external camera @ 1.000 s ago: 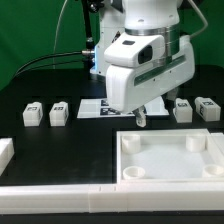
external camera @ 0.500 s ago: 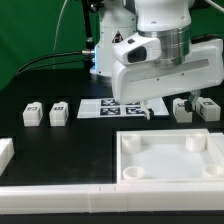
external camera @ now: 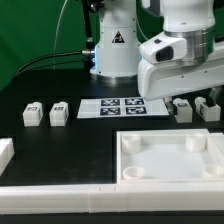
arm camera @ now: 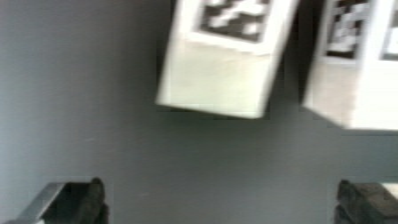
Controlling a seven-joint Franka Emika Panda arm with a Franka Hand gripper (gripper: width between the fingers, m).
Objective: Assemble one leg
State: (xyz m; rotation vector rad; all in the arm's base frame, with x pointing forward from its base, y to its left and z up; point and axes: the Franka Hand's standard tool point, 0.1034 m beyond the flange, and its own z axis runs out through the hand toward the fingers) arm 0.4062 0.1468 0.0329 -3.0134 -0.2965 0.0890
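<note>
Four small white legs with black-and-white tags lie on the black table. Two are at the exterior view's left (external camera: 32, 114) (external camera: 58, 113). Two are at the right (external camera: 185, 111) (external camera: 210, 108), partly hidden by my gripper (external camera: 192, 99), which hovers just above them. In the wrist view one tagged leg (arm camera: 222, 55) lies ahead of the gap between my fingers, apart from them. A second leg (arm camera: 356, 65) lies beside it. My gripper (arm camera: 217, 205) is open and empty, with the dark fingertips (arm camera: 71, 200) wide apart.
The large white square tray (external camera: 170, 180) with round corner sockets sits at the front right. The marker board (external camera: 122, 107) lies in the middle. A white rail (external camera: 60, 188) runs along the front edge, and a white bracket (external camera: 5, 150) sits at the left.
The arm has swung from over the marker board to the exterior view's right and now sits over the two right-hand legs. The marker board is uncovered. The legs have not moved.
</note>
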